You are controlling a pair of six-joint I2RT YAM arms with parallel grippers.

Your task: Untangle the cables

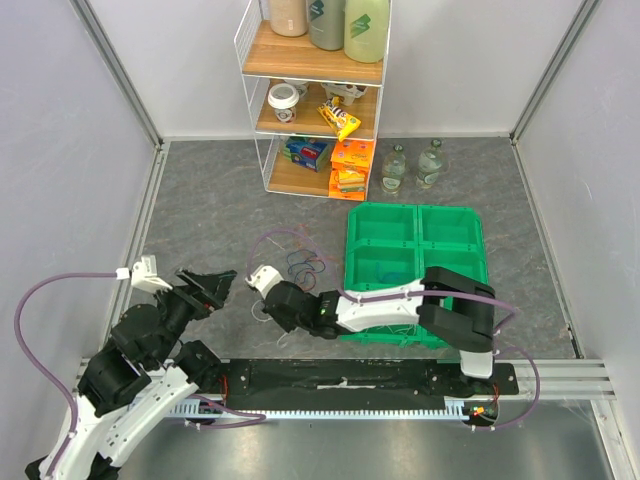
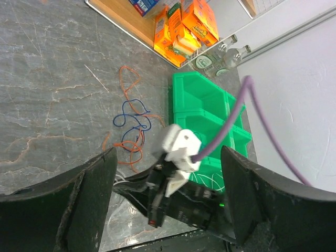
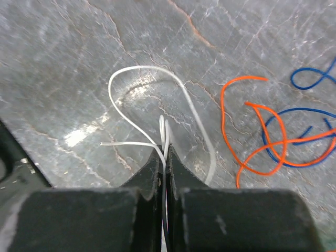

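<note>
Risk: the thin white cable (image 3: pixel 136 71) could slip from the pinch, or a fast pull could drag the orange cable (image 3: pixel 252 113) and blue cable (image 3: pixel 310 79) along. The right gripper (image 3: pixel 164 152), left of the green tray (image 1: pixel 415 208), was clamped on the white cable. The left gripper (image 2: pixel 168 155), farther left of the tray, stood wide open and held nothing.

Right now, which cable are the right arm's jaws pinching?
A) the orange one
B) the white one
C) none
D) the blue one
B: in the right wrist view the right jaws are shut on the white cable, while the orange cable and blue cable lie loose on the table.
</note>
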